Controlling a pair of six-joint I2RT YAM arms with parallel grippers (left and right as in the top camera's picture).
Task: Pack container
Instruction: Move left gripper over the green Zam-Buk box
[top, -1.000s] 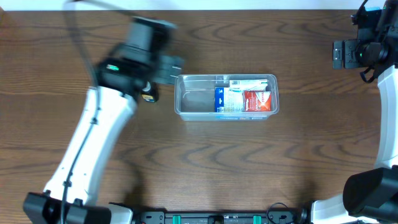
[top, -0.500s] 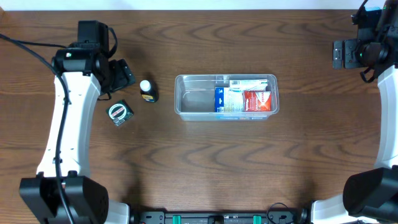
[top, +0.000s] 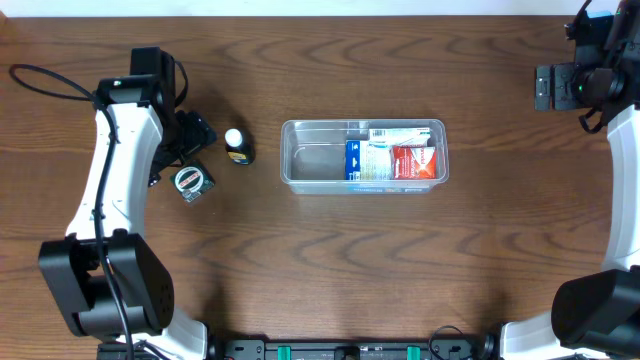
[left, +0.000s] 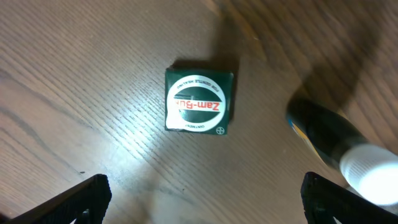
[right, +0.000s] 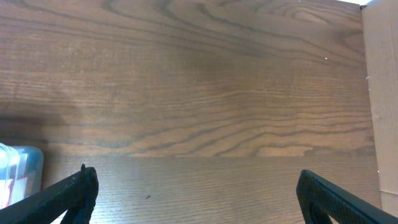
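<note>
Container (top: 286, 158): clear tub at the table's centre, long axis running 9 to 3 o'clock; packets fill its 3 o'clock half and the 9 o'clock half is bare.
Green box (left: 199, 102): square, flat on the table, well apart from the container at its 9 o'clock.
Left gripper (left: 217, 200): fingers spread wide, holding nothing; the green box lies at its 12 o'clock in the wrist view.
Bottle (top: 238, 147): dark with a white cap, between box and container.
Right gripper (right: 205, 194): spread, empty, far off at the container's 2 o'clock.
Nearer arm: left, by judgement.
Writing: "Zam-Buk" in red, upside down to the wrist camera; the finer print is unreadable.
</note>
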